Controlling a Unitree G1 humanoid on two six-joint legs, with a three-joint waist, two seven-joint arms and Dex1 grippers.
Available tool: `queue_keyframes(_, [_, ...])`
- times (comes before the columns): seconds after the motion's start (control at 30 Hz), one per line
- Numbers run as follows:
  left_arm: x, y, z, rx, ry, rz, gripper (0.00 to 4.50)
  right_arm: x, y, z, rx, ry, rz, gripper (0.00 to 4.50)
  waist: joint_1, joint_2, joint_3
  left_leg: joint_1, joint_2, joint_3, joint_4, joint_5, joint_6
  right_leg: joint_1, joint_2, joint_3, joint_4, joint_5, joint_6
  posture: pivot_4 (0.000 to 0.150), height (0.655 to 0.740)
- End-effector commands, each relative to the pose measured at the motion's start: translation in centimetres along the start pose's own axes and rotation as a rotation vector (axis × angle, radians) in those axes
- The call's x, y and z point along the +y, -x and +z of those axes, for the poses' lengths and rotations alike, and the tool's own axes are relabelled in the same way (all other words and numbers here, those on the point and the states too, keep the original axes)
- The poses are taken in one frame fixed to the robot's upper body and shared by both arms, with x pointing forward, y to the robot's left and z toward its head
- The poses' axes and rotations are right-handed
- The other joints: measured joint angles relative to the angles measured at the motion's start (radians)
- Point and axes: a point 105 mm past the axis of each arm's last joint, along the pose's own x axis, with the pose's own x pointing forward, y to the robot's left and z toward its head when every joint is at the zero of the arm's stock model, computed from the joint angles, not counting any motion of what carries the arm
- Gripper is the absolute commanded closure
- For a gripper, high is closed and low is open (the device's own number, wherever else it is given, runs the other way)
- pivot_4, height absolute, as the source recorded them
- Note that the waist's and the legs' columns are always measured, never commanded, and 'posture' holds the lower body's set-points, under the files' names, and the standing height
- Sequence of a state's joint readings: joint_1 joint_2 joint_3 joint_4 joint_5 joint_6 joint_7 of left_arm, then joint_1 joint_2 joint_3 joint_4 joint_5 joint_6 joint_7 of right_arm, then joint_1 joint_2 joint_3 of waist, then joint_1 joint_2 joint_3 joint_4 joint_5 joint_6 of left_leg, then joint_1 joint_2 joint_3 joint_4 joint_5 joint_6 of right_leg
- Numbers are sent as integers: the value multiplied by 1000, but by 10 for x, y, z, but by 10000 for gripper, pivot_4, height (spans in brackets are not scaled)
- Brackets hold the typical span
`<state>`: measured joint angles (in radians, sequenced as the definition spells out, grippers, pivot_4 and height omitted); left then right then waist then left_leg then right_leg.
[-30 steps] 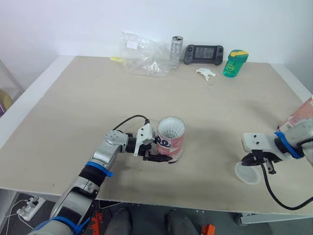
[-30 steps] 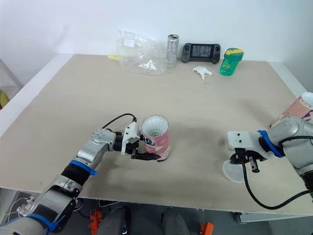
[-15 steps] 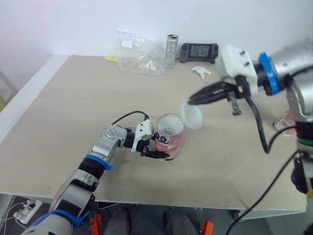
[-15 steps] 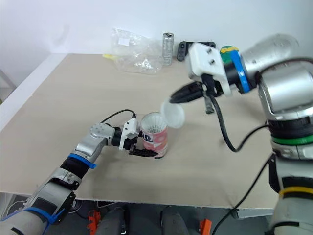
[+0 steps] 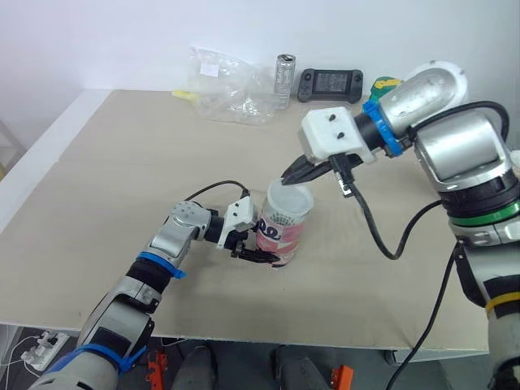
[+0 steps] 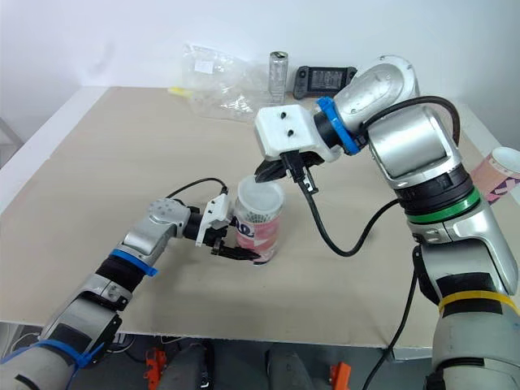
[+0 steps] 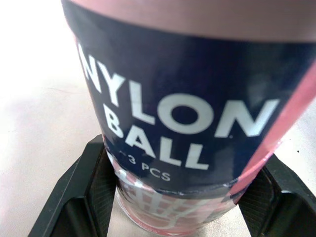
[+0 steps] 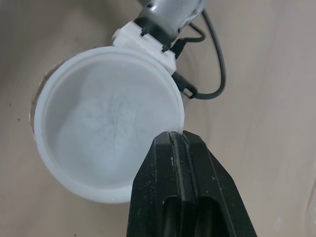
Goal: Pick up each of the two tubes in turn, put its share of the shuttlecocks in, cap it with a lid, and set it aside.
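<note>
A pink and navy tube (image 5: 281, 240) marked "NYLON BALL" (image 7: 182, 113) stands upright near the table's middle front. My left gripper (image 5: 259, 253) is shut on its lower part, one black finger (image 7: 81, 197) on each side. A translucent white lid (image 5: 290, 197) sits at the tube's open mouth, slightly tilted. My right gripper (image 5: 295, 172) is shut on the lid's far rim (image 8: 106, 123), reaching in from above and behind. Whether the lid is pressed home, I cannot tell. A second pink tube (image 6: 505, 172) stands upright at the table's right edge.
Along the far edge of the table are a crumpled clear plastic bag (image 5: 231, 85), a metal can (image 5: 283, 71), a black game controller (image 5: 329, 83) and a green bottle (image 5: 388, 82) partly behind my right arm. The wide tabletop (image 5: 122, 179) lies bare to the left.
My right gripper lifted the lid from the front right of the table, carried it leftward and lowered it onto the tube's mouth. The left gripper kept hold of the tube.
</note>
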<state>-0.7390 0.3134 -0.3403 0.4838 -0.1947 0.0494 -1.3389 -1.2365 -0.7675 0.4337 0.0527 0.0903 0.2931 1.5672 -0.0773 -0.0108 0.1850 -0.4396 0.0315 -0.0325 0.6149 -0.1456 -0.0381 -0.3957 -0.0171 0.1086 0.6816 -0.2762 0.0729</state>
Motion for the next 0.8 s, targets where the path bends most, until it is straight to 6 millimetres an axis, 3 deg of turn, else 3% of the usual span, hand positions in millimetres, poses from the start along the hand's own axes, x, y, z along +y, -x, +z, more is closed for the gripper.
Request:
queue_keyframes(0.03, [-1, 11, -23, 97, 49, 28, 15113, -3, 7, 15, 11, 88, 18, 44416, 0, 0, 0, 0, 0, 0, 0, 0, 0, 0, 0, 0, 0, 0, 0, 1500, 7394])
queue_keyframes(0.57, [-1, 10, -25, 99, 62, 29, 15113, 2, 11, 35, -18, 144, 21, 44416, 0, 0, 0, 0, 0, 0, 0, 0, 0, -1, 0, 0, 0, 0, 0, 1500, 7394])
queue_keyframes(0.8, [-1, 10, -25, 99, 64, 31, 15113, 10, 7, 21, 43, 152, 56, 44416, 0, 0, 0, 0, 0, 0, 0, 0, 0, -1, 0, 0, 0, 0, 0, 1500, 7394])
